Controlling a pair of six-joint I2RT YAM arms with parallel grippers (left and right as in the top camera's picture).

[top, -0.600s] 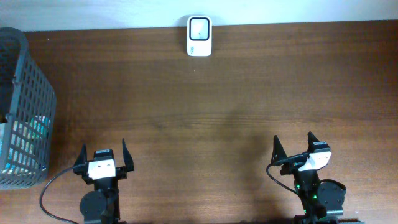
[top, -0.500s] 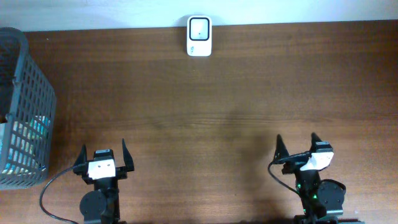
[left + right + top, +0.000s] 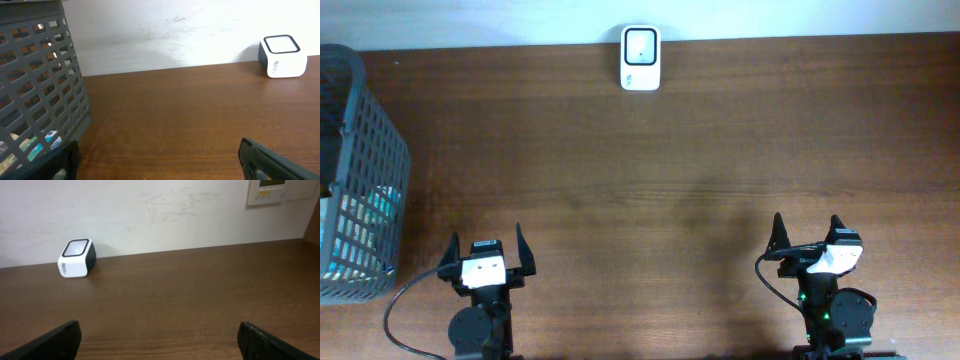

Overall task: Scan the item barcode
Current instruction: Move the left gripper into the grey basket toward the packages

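A white barcode scanner [image 3: 641,58] with a dark window stands at the table's far edge, also seen in the left wrist view [image 3: 282,56] and the right wrist view [image 3: 76,258]. Teal and white packaged items [image 3: 372,215] lie inside the grey mesh basket [image 3: 360,120] at the left. Through the mesh, one item [image 3: 44,144] shows a white label with dark bars. My left gripper [image 3: 487,245] is open and empty near the front edge, right of the basket [image 3: 45,85]. My right gripper [image 3: 807,228] is open and empty at the front right. Only bare wood lies between each pair of fingers.
The brown wooden table [image 3: 670,170] runs back to a white wall [image 3: 165,210]. A wall panel [image 3: 280,191] hangs at the upper right of the right wrist view. A black cable [image 3: 405,300] loops beside the left arm's base.
My right gripper has shifted slightly to the right and turned a little. The left arm, the scanner and the basket have not moved.
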